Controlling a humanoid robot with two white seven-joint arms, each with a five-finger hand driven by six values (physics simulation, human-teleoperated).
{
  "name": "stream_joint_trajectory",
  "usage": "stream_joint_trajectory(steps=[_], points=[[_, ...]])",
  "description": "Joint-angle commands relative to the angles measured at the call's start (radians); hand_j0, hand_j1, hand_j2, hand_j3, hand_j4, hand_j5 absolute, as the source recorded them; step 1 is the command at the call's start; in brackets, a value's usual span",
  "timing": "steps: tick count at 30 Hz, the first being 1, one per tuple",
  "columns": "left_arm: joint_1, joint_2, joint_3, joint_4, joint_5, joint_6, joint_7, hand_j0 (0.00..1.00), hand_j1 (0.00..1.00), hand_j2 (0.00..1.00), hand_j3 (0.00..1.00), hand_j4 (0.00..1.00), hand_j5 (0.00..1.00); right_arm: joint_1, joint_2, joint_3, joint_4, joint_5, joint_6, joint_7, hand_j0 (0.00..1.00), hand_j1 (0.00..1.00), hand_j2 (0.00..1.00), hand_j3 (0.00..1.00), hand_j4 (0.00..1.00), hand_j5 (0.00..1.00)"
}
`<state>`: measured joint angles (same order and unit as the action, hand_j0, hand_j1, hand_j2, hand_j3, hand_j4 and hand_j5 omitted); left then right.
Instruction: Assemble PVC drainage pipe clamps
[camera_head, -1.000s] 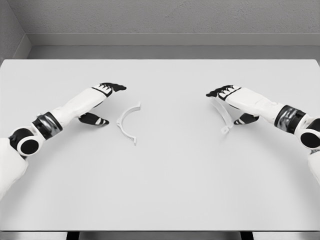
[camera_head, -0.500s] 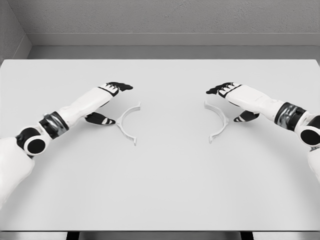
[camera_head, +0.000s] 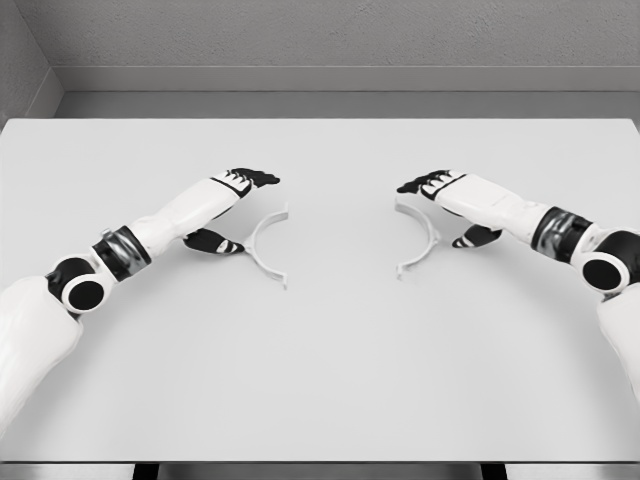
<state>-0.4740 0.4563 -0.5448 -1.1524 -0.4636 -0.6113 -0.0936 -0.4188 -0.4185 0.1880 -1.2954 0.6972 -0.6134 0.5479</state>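
Two thin white semicircular plastic clamp halves lie flat on the pale grey tabletop (camera_head: 320, 380), mid-table, well apart, open sides facing each other. Left clamp half (camera_head: 262, 245) sits just beside the left hand (camera_head: 232, 208); right clamp half (camera_head: 424, 238) just beside the right hand (camera_head: 448, 208).

L hand: fingers extended fwd over the upper tip of its half, thumb (camera_head: 215, 241) spread low behind the arc; looks like it brackets the part rather than pinching it. Contact can't be confirmed. R hand mirrors that: fingers out over the upper tip, thumb (camera_head: 476, 236) apart behind the arc, nothing clearly grasped.

Handling, judged: parts look light, thin, fairly stiff but springy at the ends; smooth plastic on a smooth top, so prob slides easily and could skate or rotate if pushed off-centre. Best hold approx at mid-arc, thumb outside, fingers inside; end tabs should stay free for mating.

Containers: none visible, nothing held in anything.
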Motion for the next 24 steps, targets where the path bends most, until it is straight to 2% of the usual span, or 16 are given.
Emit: stream_joint_trajectory(steps=[1,15,24], points=[[0.0,-0.001,0.0,-0.013,0.006,0.0,0.0,1.0,1.0,1.0,1.0,1.0,1.0,0.0,0.004,0.005,0.001,-0.007,0.003,0.0,1.0,1.0,1.0,1.0,1.0,1.0],[0.009,-0.018,0.0,-0.026,0.0,0.0,0.0,1.0,1.0,1.0,1.0,1.0,1.0,-0.063,0.027,0.047,0.054,-0.005,0.003,-0.002,1.0,1.0,1.0,1.0,1.0,1.0],[0.018,-0.028,0.0,-0.046,-0.007,0.0,0.0,1.0,1.0,1.0,1.0,1.0,1.0,-0.071,0.049,0.057,0.065,-0.004,0.003,-0.002,1.0,1.0,1.0,1.0,1.0,1.0]])
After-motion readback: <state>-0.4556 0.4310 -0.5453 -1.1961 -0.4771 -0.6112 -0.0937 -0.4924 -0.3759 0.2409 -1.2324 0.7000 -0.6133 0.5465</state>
